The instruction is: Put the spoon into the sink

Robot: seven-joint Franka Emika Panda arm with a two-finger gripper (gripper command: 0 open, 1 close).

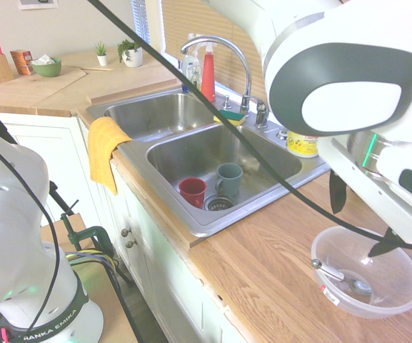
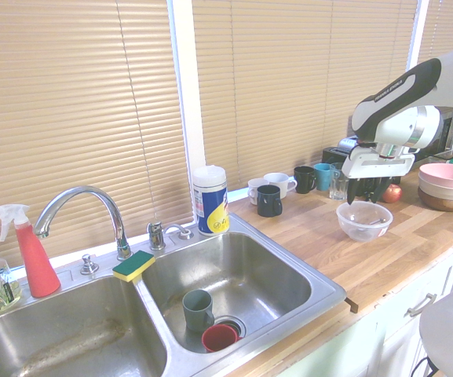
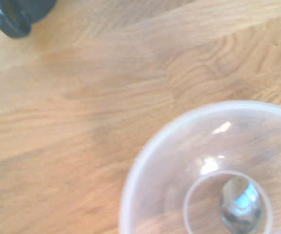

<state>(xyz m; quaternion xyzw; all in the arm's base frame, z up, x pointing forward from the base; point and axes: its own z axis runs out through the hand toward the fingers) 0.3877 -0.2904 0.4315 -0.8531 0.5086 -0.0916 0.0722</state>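
The small silver spoon (image 1: 338, 275) lies inside a clear plastic bowl (image 1: 405, 304) on the wooden counter, to the right of the sink (image 1: 191, 223). Its knobbed handle end rests toward the sink-side wall of the bowl. My gripper (image 1: 361, 218) hangs just above the bowl, open, its dark fingers (image 1: 338, 191) spread and holding nothing. From the other side, the gripper (image 2: 367, 191) stands over the bowl (image 2: 344, 212), well right of the sink (image 2: 320, 292). The wrist view looks down on the bowl (image 3: 145, 165) with the spoon's (image 3: 240, 204) shiny scoop at its bottom.
A red cup (image 1: 192, 191) and a teal mug (image 1: 228, 179) stand in the sink's near basin by the drain. A yellow cloth (image 1: 104, 151) hangs over the sink's front edge. Mugs (image 2: 269, 200) line the window, and stacked bowls (image 2: 448, 185) sit beyond the clear bowl.
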